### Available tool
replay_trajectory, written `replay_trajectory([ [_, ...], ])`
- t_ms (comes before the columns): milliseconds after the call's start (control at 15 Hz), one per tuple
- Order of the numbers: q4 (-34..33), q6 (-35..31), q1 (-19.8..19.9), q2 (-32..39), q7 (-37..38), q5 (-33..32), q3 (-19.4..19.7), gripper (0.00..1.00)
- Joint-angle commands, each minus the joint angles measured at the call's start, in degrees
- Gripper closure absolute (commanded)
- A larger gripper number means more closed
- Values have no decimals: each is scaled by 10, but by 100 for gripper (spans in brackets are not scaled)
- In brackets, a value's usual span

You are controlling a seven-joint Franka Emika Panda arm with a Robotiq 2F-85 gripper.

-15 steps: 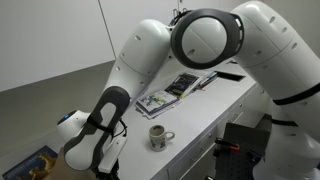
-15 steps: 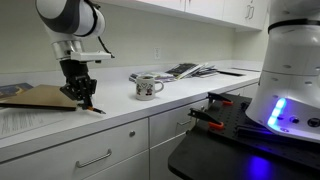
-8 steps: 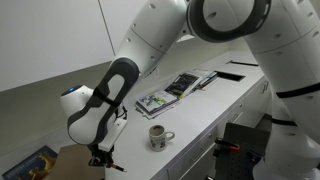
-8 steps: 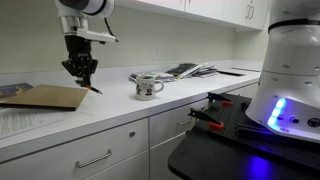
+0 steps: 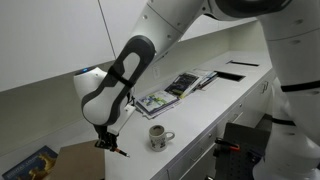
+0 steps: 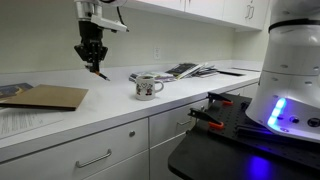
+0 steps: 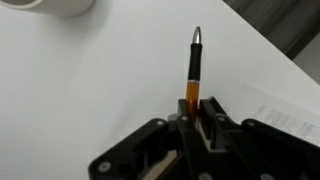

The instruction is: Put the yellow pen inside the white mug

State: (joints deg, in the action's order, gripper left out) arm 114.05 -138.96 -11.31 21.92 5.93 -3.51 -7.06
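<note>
No legible text, label, brand, number or sign in any view. Dark print on white mug [image 6: 147, 88]: too small to read. Printed covers of magazines [image 5: 172, 90] on counter [image 5: 205, 115]: blurred, unreadable

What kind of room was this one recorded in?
Probably an office kitchenette or break room: a long white counter over drawers and cabinet doors, wall cabinets above, and a white mug near magazines.
</note>
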Motion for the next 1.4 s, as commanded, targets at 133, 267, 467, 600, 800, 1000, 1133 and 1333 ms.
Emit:
replay_trajectory([
  [133,35,-21,5,-36,10,-3,8,96],
  [267,33,-21,5,-38,12,-3,11,96],
  [467,30,-18,6,-39,14,-3,11,96],
  [600,28,-14,7,-39,15,-1,11,96],
  [800,15,-2,9,-28,3,1,8,96],
  [1000,15,-2,9,-27,3,1,8,83],
  [1133,15,-2,9,-26,3,1,8,83],
  [1333,15,-2,9,-26,3,1,8,83],
])
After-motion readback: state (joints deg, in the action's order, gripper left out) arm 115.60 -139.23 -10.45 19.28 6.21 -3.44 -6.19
